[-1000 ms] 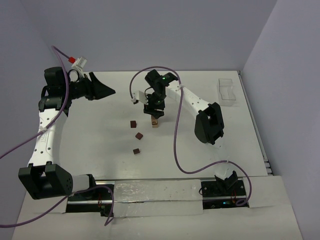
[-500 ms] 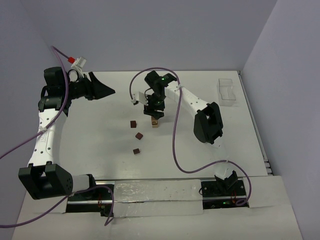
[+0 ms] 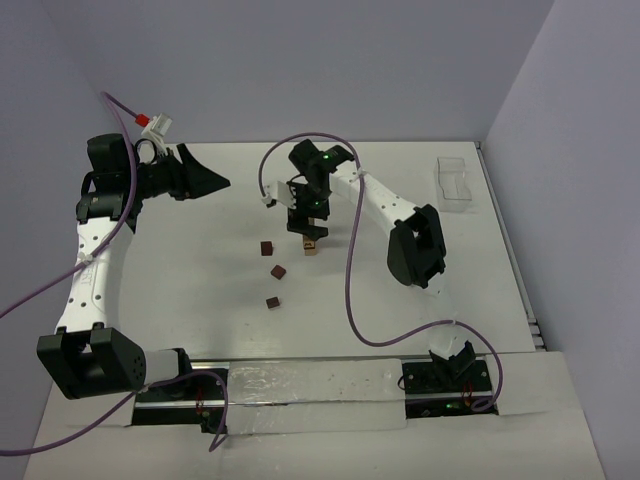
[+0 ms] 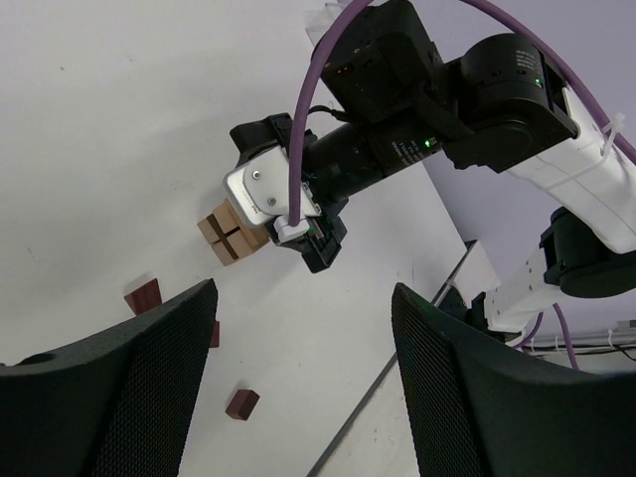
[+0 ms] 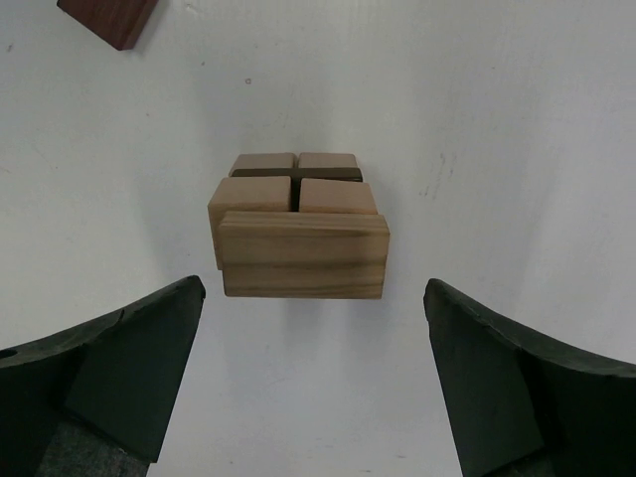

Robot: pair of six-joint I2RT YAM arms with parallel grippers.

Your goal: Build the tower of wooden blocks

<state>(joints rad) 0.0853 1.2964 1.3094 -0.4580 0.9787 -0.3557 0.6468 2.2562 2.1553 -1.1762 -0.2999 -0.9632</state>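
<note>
The tower [image 3: 311, 246] is a short stack of tan wood blocks near the table's middle. From above in the right wrist view the tower [image 5: 298, 238] shows four tan faces and a wider tan face in front. My right gripper [image 3: 308, 225] hangs straight over it, open, its fingers [image 5: 129, 358] wide apart and touching nothing. Three loose brown blocks [image 3: 265, 248] [image 3: 277, 271] [image 3: 272, 302] lie left of the tower. My left gripper [image 3: 205, 180] is held up at the far left, open and empty, looking toward the tower [image 4: 234, 234].
A clear plastic tray [image 3: 455, 183] sits at the back right by the wall. The right arm's purple cable [image 3: 352, 290] loops over the table between the tower and the arm's base. One brown block [image 5: 109, 18] lies just left of the tower.
My right gripper's jaws have spread wide over the tower. The left arm and the loose brown blocks have stayed where they were.
</note>
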